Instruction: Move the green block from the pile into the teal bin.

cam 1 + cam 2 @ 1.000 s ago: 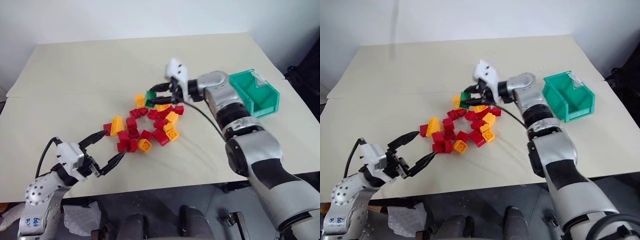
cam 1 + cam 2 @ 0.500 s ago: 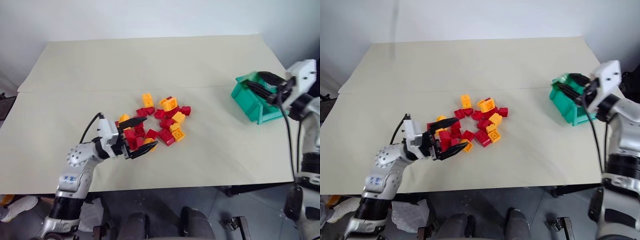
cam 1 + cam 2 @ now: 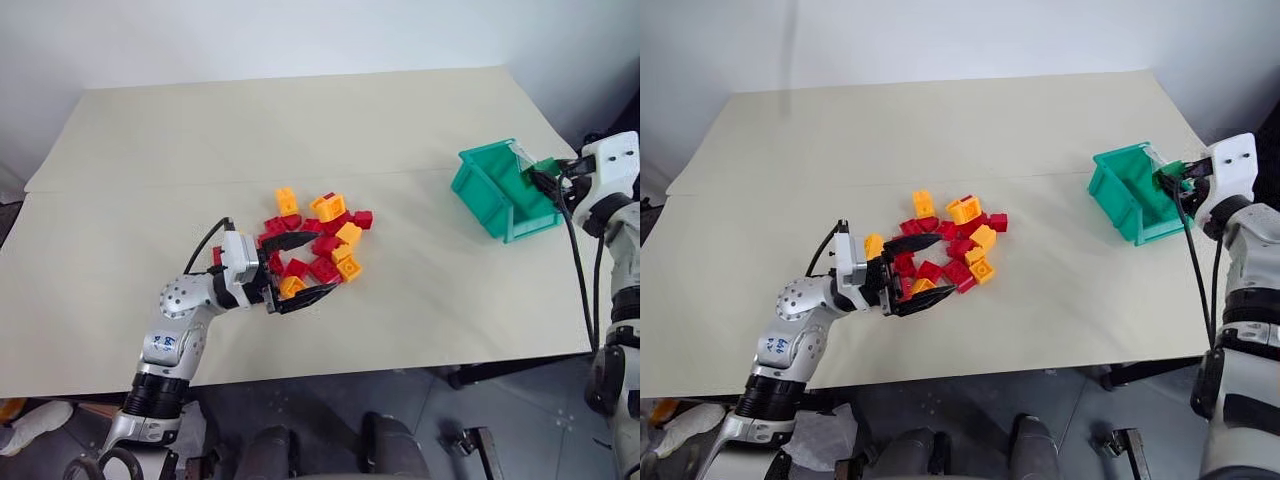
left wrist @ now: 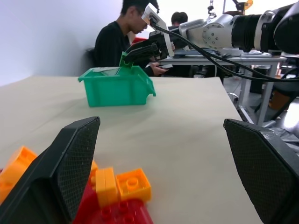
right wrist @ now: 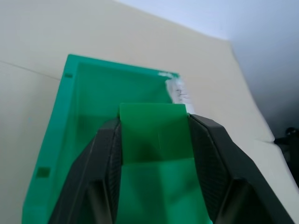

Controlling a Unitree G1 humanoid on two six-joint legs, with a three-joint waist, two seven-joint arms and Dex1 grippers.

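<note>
The green block [image 5: 153, 133] sits between the fingers of my right gripper [image 5: 154, 154], which is shut on it right above the teal bin [image 5: 79, 121]. From the head, the gripper [image 3: 545, 180] hangs over the far right rim of the bin [image 3: 485, 190] near the table's right edge. The pile [image 3: 318, 243] of red and orange-yellow bricks lies mid-table. My left gripper [image 3: 303, 268] is open, well above the table, with its fingers level over the pile's near bricks. The left wrist view shows orange and red bricks [image 4: 117, 186] between its wide-apart fingers [image 4: 70, 172].
The beige table [image 3: 420, 300] has a seam running across its middle. Bare tabletop separates the pile from the bin. A black cable [image 3: 578, 270] hangs from my right wrist. A person [image 4: 117, 42] sits beyond the table, seen behind the bin in the left wrist view.
My right gripper has carried the green block from the pile rightward to above the teal bin. My left gripper has moved right, over the pile's near bricks.
</note>
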